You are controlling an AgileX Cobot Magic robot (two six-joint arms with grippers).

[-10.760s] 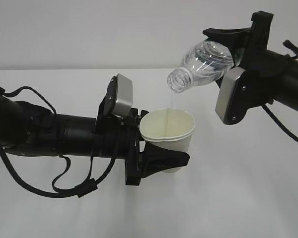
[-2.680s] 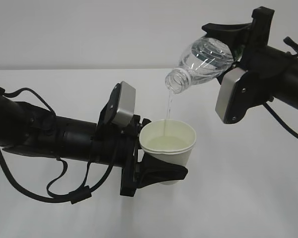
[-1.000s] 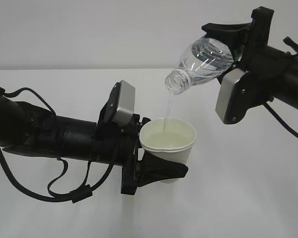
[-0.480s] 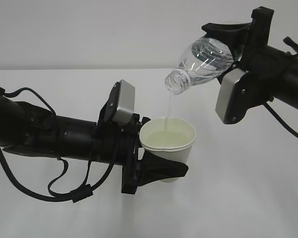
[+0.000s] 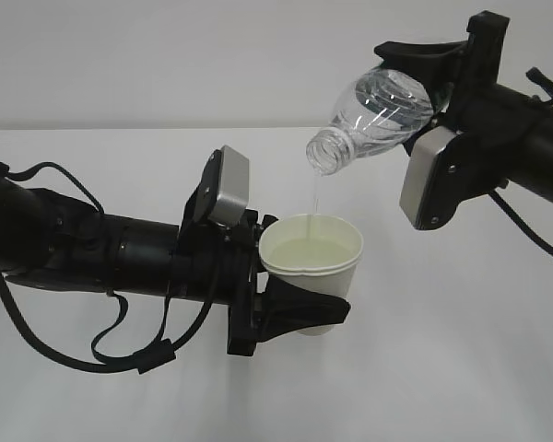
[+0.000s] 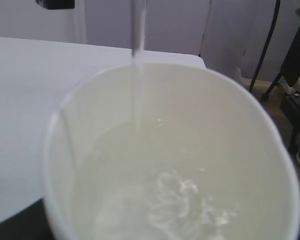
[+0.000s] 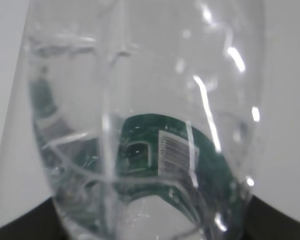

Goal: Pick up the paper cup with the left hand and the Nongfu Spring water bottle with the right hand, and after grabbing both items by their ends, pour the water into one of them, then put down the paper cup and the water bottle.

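Nearest the camera in the exterior view, the left hand (image 5: pixel 300 308) reaches in from the left edge, a black arm looped with cables and carrying a grey-silver block (image 5: pixel 223 187) on top near its tip. Its gripper is closed around the lower part of the paper cup (image 5: pixel 311 267), one black finger (image 5: pixel 304 308) wrapping across the cup's front, and it holds the cup upright above the white table (image 5: pixel 461 368). The cup's rim is pressed slightly out of round on the near side. From the left wrist view the cup (image 6: pixel 170 160) fills the frame, its pale inside holding liquid with bubbles where the stream lands. The water (image 5: pixel 314 195) falls as a thin clear thread from the bottle mouth down into the cup; close up the same stream (image 6: pixel 138 30) enters just inside the far rim. Higher and further back, the right hand (image 5: pixel 424 74) comes in from the right edge, its gripper clamped on the base end of the Nongfu Spring water bottle (image 5: pixel 373 115), which tilts neck-down toward the left, mouth above the cup and apart from it. The right wrist view looks through the clear bottle (image 7: pixel 145 125), showing the dark green label with a barcode.
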